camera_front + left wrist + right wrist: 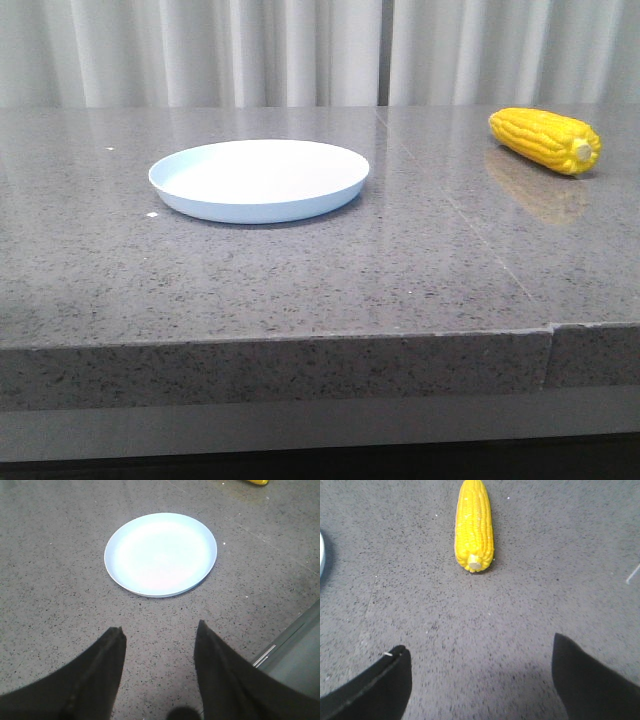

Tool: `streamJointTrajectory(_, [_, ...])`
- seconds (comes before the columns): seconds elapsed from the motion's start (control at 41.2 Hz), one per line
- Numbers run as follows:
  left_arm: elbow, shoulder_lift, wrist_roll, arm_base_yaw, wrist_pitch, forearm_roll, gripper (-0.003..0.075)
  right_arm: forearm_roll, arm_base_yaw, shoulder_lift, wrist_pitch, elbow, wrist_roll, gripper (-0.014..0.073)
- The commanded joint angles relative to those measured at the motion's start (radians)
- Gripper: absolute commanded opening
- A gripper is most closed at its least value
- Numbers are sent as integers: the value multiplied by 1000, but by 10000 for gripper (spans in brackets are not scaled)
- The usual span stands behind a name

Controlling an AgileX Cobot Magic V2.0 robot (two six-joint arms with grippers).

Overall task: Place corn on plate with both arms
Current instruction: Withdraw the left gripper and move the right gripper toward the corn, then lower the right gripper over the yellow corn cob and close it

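Observation:
The yellow corn (pixel 546 140) lies on the grey stone table at the far right, pale stub end toward the front. The pale blue-white plate (pixel 259 179) sits left of centre and holds nothing. No arm shows in the front view. In the left wrist view the plate (pixel 161 553) lies ahead of my left gripper (pixel 160 632), which is open, empty and apart from it; a sliver of corn (pixel 255 482) shows beyond. In the right wrist view the corn (pixel 474 525) lies lengthwise ahead of my right gripper (pixel 480 647), which is wide open and empty.
The table's front edge (pixel 300 340) runs across the front view, with a seam (pixel 552 328) at the right. White curtains (pixel 300 50) hang behind the table. The plate's rim (pixel 321 555) shows at the side of the right wrist view. The table edge (pixel 287 635) shows beside the left gripper.

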Motion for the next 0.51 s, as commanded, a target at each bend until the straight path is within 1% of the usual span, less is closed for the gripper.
streamJointTrajectory(0.0, [-26, -2, -10, -5, -71, -1, 312, -14, -6, 99, -57, -96, -5, 604])
streamJointTrajectory(0.267, [-26, -2, -10, -5, -71, -1, 312, -14, -6, 415, -39, -338, -5, 604])
streamJointTrajectory(0.485, [-26, -2, -10, -5, -71, -1, 312, -14, -6, 608, -43, -504, -5, 604])
